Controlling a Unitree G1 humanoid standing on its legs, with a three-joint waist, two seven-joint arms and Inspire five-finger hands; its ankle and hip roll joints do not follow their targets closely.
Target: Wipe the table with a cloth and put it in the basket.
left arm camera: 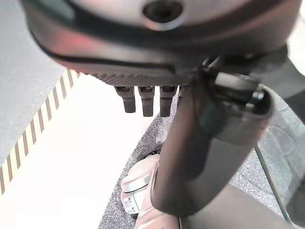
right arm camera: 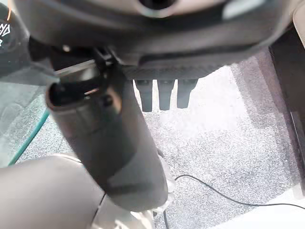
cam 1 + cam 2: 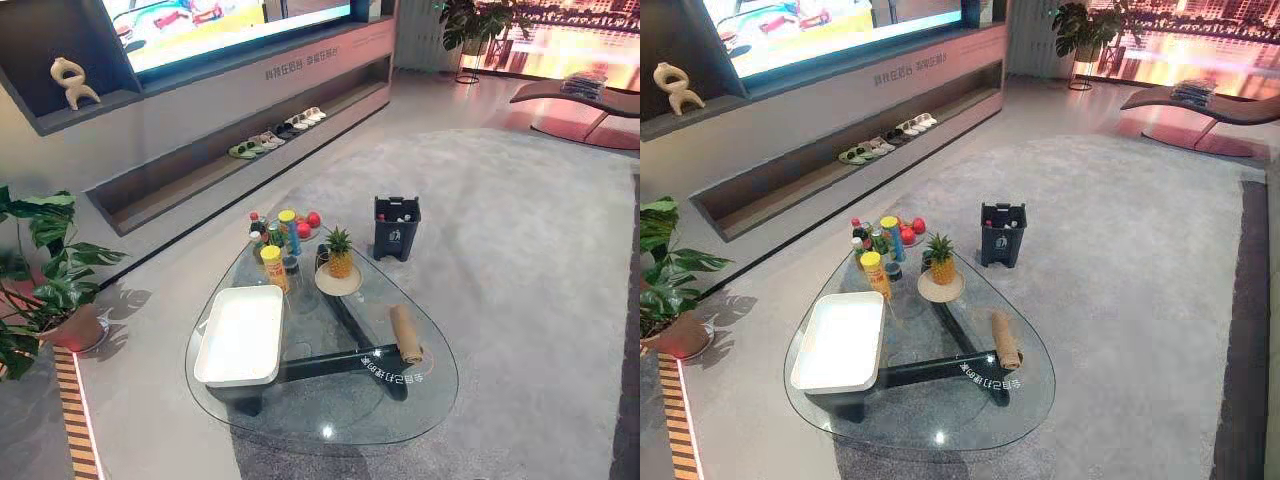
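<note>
A tan cloth (image 3: 406,334), rolled into a tube, lies on the right side of the glass table (image 3: 330,428). A white rectangular basket (image 3: 240,335) stands on the table's left side, with nothing in it. In the left wrist view my left hand (image 1: 146,101) hangs over the floor beside the table, fingers straight, holding nothing. My right hand (image 2: 164,95) hangs over the grey carpet in its wrist view, fingers straight too and holding nothing. Both hands are well away from the cloth.
Several bottles and jars (image 3: 275,240) crowd the table's far end beside a pineapple (image 3: 339,252) on a round plate. A dark bin (image 3: 397,227) stands on the carpet beyond the table. A potted plant (image 3: 45,280) is at the left, and a low shelf with shoes (image 3: 280,130) runs along the wall.
</note>
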